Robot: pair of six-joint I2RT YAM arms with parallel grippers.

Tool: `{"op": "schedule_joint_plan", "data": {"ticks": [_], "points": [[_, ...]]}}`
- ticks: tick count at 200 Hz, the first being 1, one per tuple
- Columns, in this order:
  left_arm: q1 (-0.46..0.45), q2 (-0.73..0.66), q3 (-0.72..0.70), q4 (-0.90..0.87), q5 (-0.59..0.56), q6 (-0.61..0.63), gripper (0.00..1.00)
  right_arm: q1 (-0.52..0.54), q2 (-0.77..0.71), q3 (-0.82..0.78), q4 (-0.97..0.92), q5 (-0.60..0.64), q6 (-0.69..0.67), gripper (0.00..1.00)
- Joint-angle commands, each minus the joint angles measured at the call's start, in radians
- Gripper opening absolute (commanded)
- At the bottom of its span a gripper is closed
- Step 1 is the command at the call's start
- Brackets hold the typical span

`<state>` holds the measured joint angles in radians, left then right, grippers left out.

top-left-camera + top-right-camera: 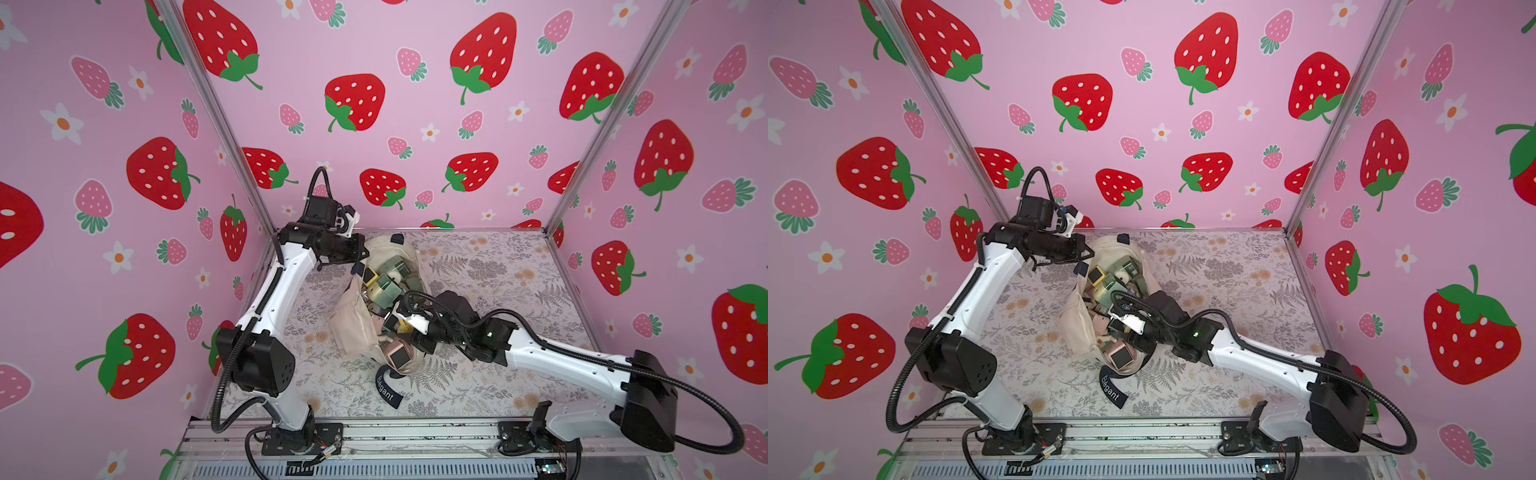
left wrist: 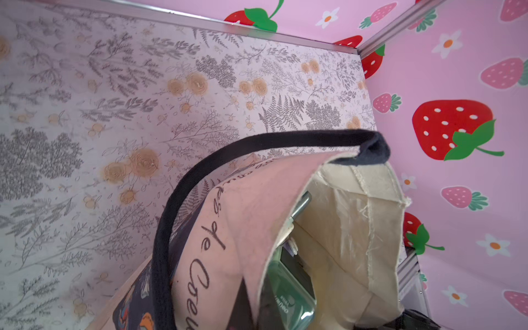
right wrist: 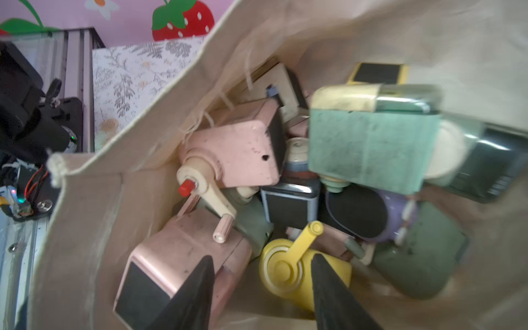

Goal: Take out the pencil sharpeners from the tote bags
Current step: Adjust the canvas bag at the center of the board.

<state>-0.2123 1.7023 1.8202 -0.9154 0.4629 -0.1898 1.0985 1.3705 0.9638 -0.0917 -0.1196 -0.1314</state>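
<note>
Sharpeners [image 3: 371,148] are heaped inside the tote bag [image 1: 353,328], which is pinched by the clenched left claw [image 1: 359,254]. The right claw [image 3: 261,257] is spread, empty, over the yellow sharpener [image 3: 288,271]. If only its crank [image 3: 305,243] is caught, the sharpener may be dropped.

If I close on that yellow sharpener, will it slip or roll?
The yellow sharpener looks rounded and smooth, so it may twist out of the right gripper. Its crank sticks out and could snag the pink sharpener beside it. Hard plastic, probably stiff and light.
</note>
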Motion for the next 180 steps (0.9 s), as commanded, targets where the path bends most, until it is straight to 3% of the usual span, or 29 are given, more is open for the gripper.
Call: {"op": "schedule_joint_plan", "data": {"ticks": [1, 23, 47, 88, 108, 154, 180], "points": [[-0.008, -0.036, 0.124, 0.082, 0.042, 0.047, 0.0, 0.038, 0.065, 0.045, -0.019, -0.051, -0.068, 0.54], [0.003, -0.074, 0.067, 0.135, 0.09, 0.05, 0.0, 0.079, 0.157, 0.073, -0.019, -0.054, -0.107, 0.52], [-0.004, -0.141, -0.061, 0.208, 0.114, 0.068, 0.0, 0.152, 0.239, 0.136, -0.055, 0.054, -0.162, 0.49], [0.008, -0.218, -0.19, 0.266, 0.082, 0.057, 0.0, 0.156, 0.163, 0.086, 0.0, 0.148, -0.147, 0.51], [0.007, -0.249, -0.23, 0.278, 0.068, 0.071, 0.0, 0.145, 0.12, 0.074, -0.044, 0.118, -0.153, 0.67], [0.001, -0.307, -0.287, 0.293, 0.034, 0.075, 0.0, 0.139, 0.079, 0.108, -0.218, 0.033, -0.222, 0.79], [-0.002, -0.324, -0.312, 0.304, 0.016, 0.07, 0.0, 0.132, 0.03, 0.07, -0.103, 0.21, -0.172, 0.82]]}}
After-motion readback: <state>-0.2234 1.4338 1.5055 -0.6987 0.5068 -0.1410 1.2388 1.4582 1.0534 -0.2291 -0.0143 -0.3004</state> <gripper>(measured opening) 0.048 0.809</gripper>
